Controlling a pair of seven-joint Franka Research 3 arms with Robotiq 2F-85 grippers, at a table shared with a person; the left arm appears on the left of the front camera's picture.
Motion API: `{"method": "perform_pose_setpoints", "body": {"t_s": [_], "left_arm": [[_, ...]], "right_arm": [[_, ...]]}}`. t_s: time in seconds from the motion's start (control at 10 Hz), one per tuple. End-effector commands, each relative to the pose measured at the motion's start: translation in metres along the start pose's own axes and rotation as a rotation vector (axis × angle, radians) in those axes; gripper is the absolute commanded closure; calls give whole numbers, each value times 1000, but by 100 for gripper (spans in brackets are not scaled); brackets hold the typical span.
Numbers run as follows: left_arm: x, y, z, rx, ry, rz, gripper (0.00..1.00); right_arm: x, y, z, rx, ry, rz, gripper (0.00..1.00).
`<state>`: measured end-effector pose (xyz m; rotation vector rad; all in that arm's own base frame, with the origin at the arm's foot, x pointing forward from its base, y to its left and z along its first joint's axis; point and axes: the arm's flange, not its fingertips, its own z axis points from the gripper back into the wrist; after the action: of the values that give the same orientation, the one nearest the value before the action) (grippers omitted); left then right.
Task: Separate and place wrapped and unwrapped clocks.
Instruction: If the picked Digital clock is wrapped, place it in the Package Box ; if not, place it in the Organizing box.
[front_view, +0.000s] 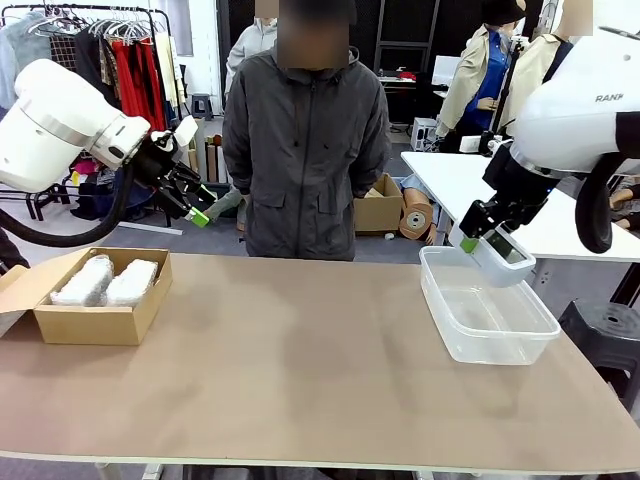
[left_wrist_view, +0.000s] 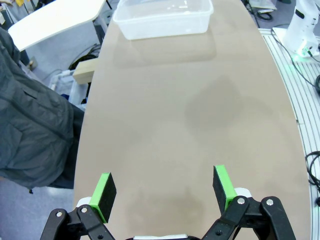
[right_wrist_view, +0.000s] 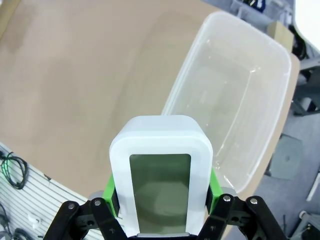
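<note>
Front view: cardboard box holds two wrapped clocks — right end effector grips bare clock over the clear tub, left end effector spread wide, holding nothing.

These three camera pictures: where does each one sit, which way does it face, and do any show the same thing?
Front view: between the arms, facing across the table at the standing person; both arms show, the left gripper open, the right gripper holding the bare clock.
Left wrist view: looks along its open left gripper down the table to the clear tub.
Right wrist view: looks along the right gripper, shut on the clock, above the tub.
Shared: all three show the tub and table.
</note>
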<state>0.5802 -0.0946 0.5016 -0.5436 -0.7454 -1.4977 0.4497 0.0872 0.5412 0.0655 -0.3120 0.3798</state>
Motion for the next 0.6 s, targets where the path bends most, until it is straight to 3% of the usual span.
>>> {"method": "perform_pose_setpoints", "body": {"t_s": [0.0, 0.5], "left_arm": [[0, -1, 1, 1, 1, -9, 0], [0, -1, 1, 1, 1, -9, 0]], "right_arm": [[41, -19, -23, 40, 20, -150, 100], [89, -87, -76, 45, 118, -320, 100]]}}
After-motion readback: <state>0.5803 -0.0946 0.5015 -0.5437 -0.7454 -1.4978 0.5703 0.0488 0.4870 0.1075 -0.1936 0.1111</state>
